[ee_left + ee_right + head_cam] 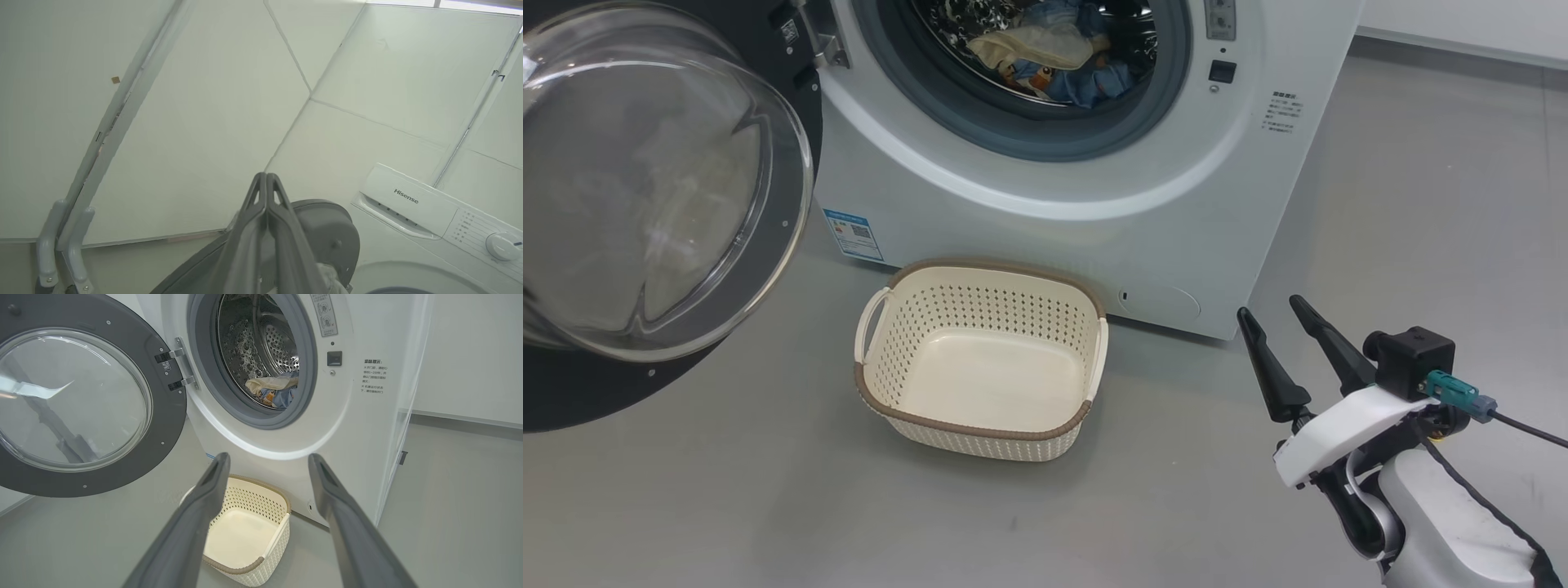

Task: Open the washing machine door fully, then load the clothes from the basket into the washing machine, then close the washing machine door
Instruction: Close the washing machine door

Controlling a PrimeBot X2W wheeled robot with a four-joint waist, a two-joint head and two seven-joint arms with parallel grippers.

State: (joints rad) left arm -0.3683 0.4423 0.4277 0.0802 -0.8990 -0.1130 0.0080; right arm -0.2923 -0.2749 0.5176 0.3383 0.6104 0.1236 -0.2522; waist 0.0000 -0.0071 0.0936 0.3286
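The washing machine door [654,188] was found swung wide open to the left of the opening, carried on two metal hinges [179,369]; a broad black rim was noted around a clear, bulging glass bowl streaked with pale reflections. The washing machine [1094,237] was recorded as a white front-loader, with a grey rubber seal [1029,135] ringing a perforated steel drum [261,339] and a small blue label [853,234] at its lower left corner. The clothes [1054,53] were seen lying inside the drum near its front: blue fabric with orange prints, and a cream piece draped over it. The basket [980,429] was observed on the grey floor [727,490] just in front of the machine, upright, cream with perforated sides, a brown rim and white side handles [870,322], nothing in it. The right end effector [1268,308] was seen low at the right, well apart from the basket, fingers spread wide and nothing between them. The left end effector [265,176] was seen with fingers pressed together, nothing visibly held, the door's rounded grey edge behind them and the control panel [453,220] at lower right; contact with the door could not be made out.
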